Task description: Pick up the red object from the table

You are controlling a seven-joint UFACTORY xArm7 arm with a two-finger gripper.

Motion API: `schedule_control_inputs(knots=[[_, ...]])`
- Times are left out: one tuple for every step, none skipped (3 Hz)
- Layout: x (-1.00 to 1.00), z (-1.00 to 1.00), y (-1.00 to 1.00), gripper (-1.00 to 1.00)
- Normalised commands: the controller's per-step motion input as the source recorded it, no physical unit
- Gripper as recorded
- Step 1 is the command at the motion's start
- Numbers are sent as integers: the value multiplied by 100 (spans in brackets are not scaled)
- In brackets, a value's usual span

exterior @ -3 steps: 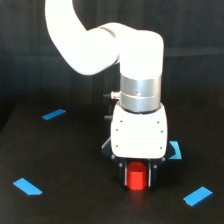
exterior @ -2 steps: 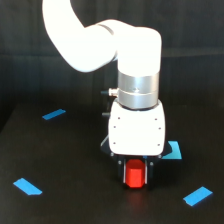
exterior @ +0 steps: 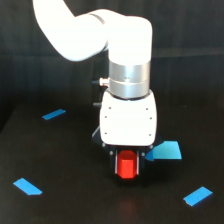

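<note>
The red object (exterior: 127,165), a short red-orange block, sits between the two dark fingers of my gripper (exterior: 127,168), under the white wrist housing (exterior: 127,120). The gripper is shut on it, one finger (exterior: 114,164) pressing each side. The block seems to hang just above the black table (exterior: 70,160), in the lower middle of the exterior view. Its top is hidden by the gripper body.
Flat blue pieces lie on the table: one (exterior: 53,114) at the exterior view's left, one (exterior: 27,186) at the lower left, one (exterior: 166,150) just right of the gripper, one (exterior: 198,196) at the lower right. The white arm (exterior: 75,30) arches in from the upper left.
The gripper and the red block in it have risen slightly. The blue pieces have not moved.
</note>
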Motion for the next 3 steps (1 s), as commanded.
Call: schedule_control_inputs(knots=[[-4, 97, 19, -98], [0, 100, 25, -95], [4, 89, 20, -98]])
